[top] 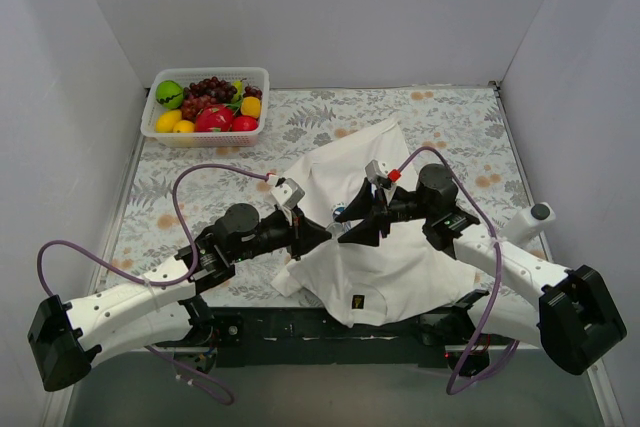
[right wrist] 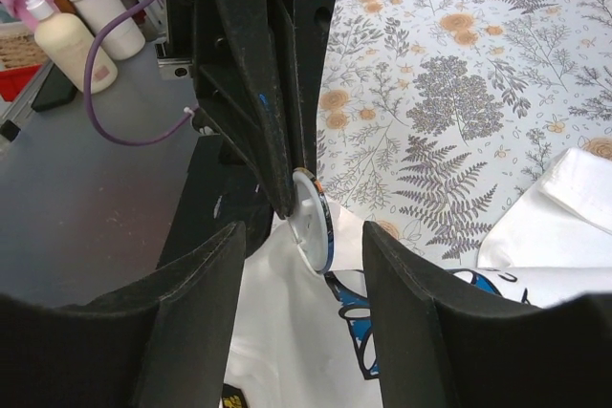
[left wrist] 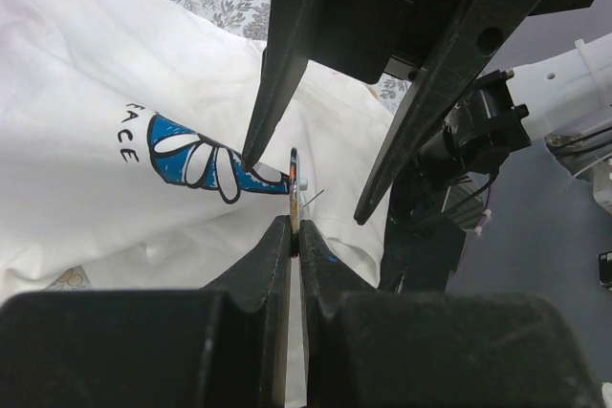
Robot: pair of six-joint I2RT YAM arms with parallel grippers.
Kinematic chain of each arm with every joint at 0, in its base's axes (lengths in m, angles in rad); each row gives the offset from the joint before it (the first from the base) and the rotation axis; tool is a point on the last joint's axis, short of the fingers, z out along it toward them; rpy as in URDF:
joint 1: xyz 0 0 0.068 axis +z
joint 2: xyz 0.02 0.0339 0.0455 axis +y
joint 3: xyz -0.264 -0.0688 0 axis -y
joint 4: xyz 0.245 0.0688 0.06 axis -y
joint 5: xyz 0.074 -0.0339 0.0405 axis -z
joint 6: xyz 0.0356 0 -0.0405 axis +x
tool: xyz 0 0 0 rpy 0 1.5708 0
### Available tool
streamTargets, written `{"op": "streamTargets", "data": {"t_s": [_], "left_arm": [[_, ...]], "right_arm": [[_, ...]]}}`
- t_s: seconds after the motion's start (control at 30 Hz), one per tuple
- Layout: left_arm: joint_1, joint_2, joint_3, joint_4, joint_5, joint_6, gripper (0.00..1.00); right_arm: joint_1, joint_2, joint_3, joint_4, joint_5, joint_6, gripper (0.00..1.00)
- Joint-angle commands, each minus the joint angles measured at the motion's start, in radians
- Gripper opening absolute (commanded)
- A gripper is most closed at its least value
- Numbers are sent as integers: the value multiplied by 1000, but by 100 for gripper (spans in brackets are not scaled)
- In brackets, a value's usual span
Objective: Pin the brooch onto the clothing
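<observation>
Left gripper (left wrist: 294, 226) is pinched hard on the brooch (right wrist: 311, 222), jaws all but together on its lower rim, so the disc stands on edge between them; from my left wrist camera I see it as a thin sliver with a fine pin showing at its side. Right gripper (right wrist: 304, 236) faces it tip to tip with its jaws apart and holds nothing; its fingers (left wrist: 277, 64) come down on either side of the disc, the nearer tip just beside the rim but not touching, as far as I can judge. On the right wrist feed the brooch shows me a pale round side with a darker edge, and it sits in the gap between the two right fingers. Brooch and both tools hang over the shirt (top: 390, 267), just beside the blue-and-white flower print (left wrist: 196, 155); I cannot tell whether the pin touches the cloth. From the top camera the shirt lies rumpled on the floral table (top: 450, 127) between the arms, white, with its dark label (top: 357, 300) toward the near edge; the arms reach in from left and right and meet over its middle. Well apart, at the far left corner, stands a white basket (top: 205, 74) of fruit; a pump bottle (right wrist: 67, 40) shows off the table on the right wrist feed.
</observation>
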Motion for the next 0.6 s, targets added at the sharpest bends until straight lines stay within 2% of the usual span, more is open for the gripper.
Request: {"op": "streamTargets", "data": {"t_s": [0.0,0.07,0.33,0.57], "left_arm": [[4,-12,1,48,25,6,0],[4,-10,5,45,27,9,0],[4,8,15,49,28,9,0],[4,25,33,45,54,21,0]], "right_arm": [[-2,12,-1,55,-26,2,58],[-2,19,-1,68,-28,10,54],[-2,41,6,69,-32,19,51],[-2,64,17,71,-32,22,40]]}}
